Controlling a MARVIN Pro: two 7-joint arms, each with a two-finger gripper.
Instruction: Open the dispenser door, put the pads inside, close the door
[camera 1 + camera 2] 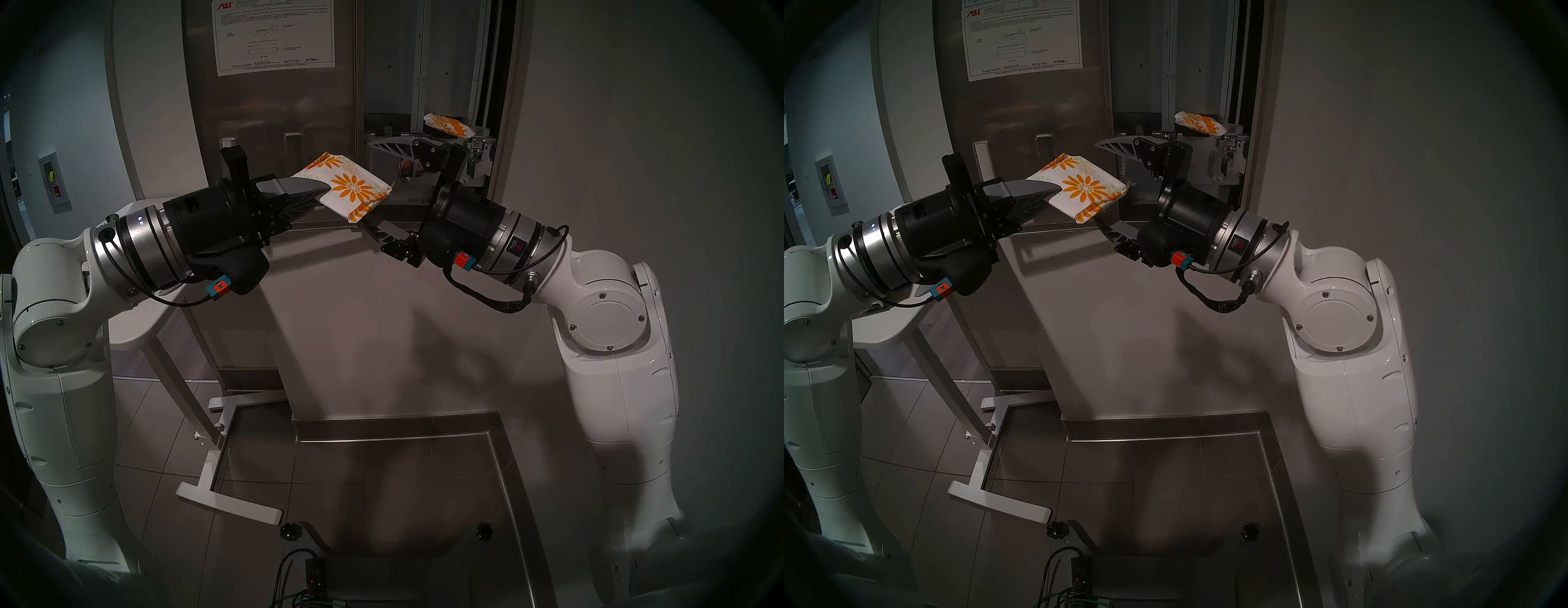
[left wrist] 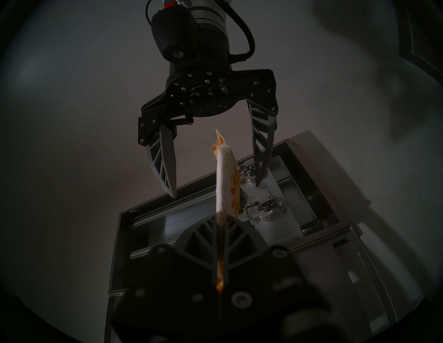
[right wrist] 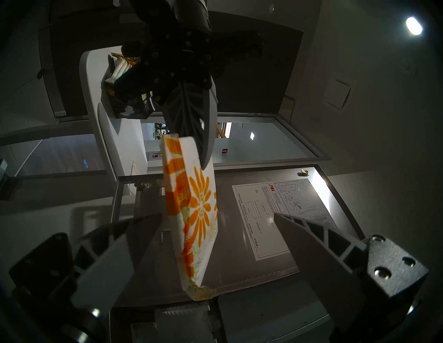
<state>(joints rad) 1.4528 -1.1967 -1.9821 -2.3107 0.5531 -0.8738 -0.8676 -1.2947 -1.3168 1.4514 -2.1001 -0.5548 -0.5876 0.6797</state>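
While our left gripper (image 1: 316,197) pinches a daisy-print pad (image 1: 345,187) before the open dispenser (image 1: 428,85), our right gripper (image 1: 373,187), spread wide and empty, must close on it for loading.

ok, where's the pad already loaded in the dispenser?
Head views: the loaded pad lies inside the open dispenser, right of the door, just above the right gripper, on the robot's right.

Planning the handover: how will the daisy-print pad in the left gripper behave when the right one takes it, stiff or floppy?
Probably semi-stiff: the pad juts out from the left gripper without drooping. Likely light and squashy. The open right gripper should pinch its flat faces.
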